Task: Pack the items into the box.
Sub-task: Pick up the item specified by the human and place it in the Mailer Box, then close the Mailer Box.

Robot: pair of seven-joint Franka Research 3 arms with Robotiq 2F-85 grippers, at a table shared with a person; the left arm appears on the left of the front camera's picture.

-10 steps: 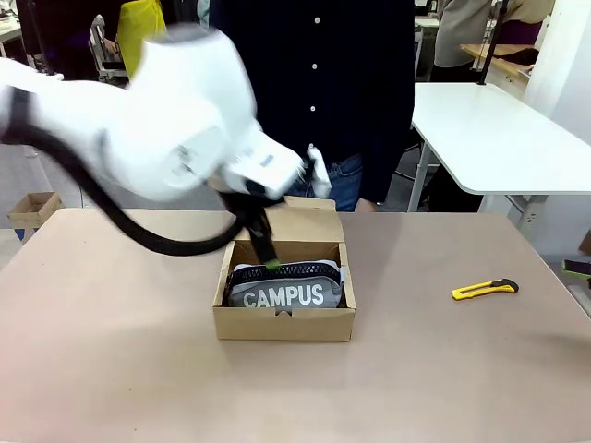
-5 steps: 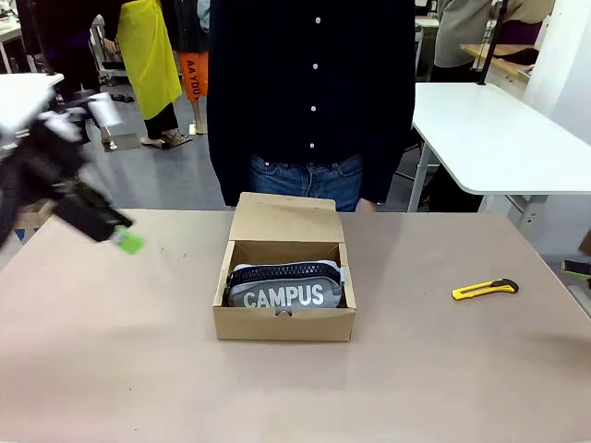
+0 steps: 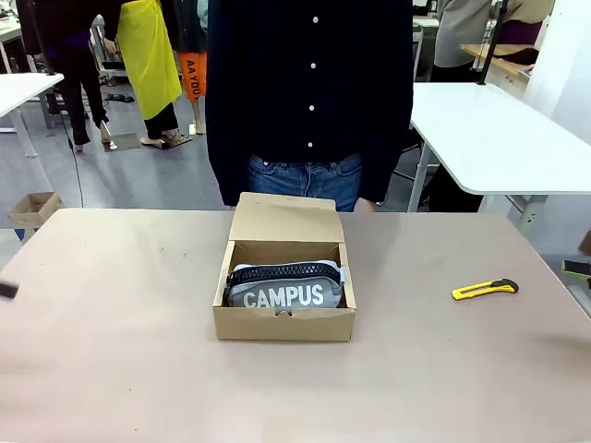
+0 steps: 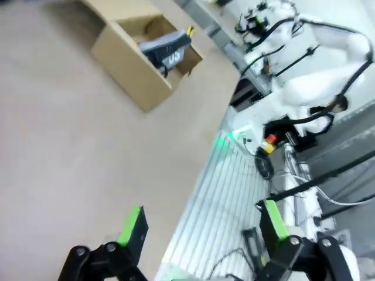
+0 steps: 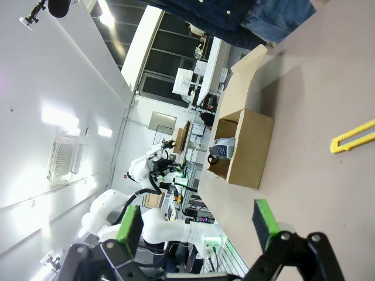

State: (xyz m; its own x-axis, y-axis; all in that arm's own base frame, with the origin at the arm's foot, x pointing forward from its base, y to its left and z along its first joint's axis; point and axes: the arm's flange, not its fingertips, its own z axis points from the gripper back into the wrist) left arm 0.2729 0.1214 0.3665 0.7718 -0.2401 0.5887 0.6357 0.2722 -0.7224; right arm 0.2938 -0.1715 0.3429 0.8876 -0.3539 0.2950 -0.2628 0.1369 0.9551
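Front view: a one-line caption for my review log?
Open box holds the CAMPUS pouch; a yellow utility knife lies apart on the table.

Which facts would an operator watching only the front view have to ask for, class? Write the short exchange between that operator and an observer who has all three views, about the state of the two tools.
Operator: I see the pouch lying in the box. Is the left tool open?
Observer: Yes. The left wrist view shows the left tool open and empty, at an edge of the table, well off from the box.
Operator: And the right tool?
Observer: The right wrist view shows the right tool open and empty too, with the box and the yellow utility knife on the table ahead of it.
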